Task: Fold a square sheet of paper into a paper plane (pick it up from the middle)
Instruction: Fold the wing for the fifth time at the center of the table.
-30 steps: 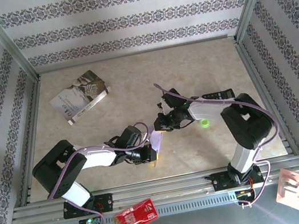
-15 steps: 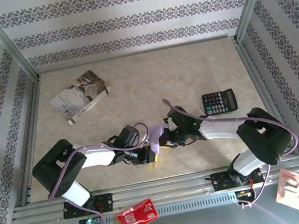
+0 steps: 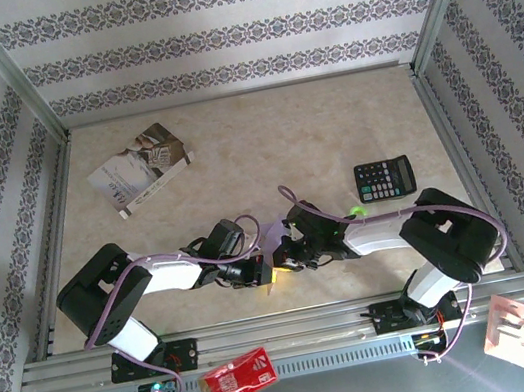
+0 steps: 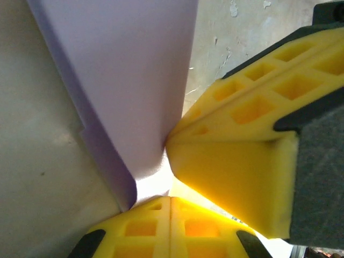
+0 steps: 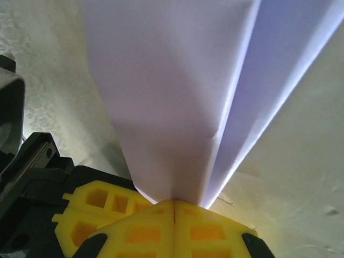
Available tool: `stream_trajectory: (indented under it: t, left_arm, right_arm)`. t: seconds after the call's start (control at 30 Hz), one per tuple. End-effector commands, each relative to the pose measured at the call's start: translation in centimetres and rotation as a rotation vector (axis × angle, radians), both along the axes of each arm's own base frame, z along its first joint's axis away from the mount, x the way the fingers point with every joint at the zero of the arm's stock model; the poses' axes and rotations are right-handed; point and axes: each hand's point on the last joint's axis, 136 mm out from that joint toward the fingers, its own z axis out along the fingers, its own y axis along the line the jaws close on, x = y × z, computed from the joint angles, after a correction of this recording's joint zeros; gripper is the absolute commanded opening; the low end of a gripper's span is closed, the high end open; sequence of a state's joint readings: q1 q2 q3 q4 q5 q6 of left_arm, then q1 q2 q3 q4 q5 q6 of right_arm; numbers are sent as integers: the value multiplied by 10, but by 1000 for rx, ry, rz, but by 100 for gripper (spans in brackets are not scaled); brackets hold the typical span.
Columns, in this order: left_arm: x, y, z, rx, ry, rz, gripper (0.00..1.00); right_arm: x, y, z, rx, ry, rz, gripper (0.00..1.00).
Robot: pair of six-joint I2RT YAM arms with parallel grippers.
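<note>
The square sheet of paper [image 3: 274, 247] is folded into a narrow, layered lilac shape and held off the table near the front middle. My left gripper [image 3: 268, 274] comes from the left and is shut on its lower end. My right gripper [image 3: 288, 252] comes from the right and is shut on it close beside. In the left wrist view the paper [image 4: 129, 70] rises from my shut yellow fingertips [image 4: 171, 207], and the right gripper's fingers [image 4: 236, 156] press in from the right. In the right wrist view creased layers of paper [image 5: 166, 80] fan up from the shut right gripper [image 5: 174, 207].
A grey-white booklet [image 3: 140, 169] lies at the back left. A black calculator [image 3: 385, 178] sits to the right, with a small green object [image 3: 357, 211] near it. A red packet [image 3: 238, 376] and a white packet [image 3: 509, 330] lie on the front rail.
The right arm swung forward and left, uncovering the calculator, and its gripper now meets the left gripper at the paper. The left arm barely moved.
</note>
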State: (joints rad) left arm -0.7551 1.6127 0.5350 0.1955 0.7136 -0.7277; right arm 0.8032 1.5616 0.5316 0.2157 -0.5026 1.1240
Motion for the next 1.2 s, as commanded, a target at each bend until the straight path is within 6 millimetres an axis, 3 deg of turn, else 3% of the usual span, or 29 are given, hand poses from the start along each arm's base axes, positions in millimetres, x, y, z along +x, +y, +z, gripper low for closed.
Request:
stream_trajectory:
  t: [0.0,0.2,0.4,1.17]
  left_arm:
    - [-24,37,-40,185,111,12,0]
    - [-25,41,-41,204,114,19,0]
    - [-27,44,-45,222,119,9,0]
    - [-35,54,-52,267,129,-17,0]
  right_arm:
    - [0,0,-9,-14,3,-14,1]
    - [5,-15,-19,-85,-5,-60,1]
    - [15,-18,-25,-108,-24,-71,1]
    - [68,-35,-21,-90,-51,-136,0]
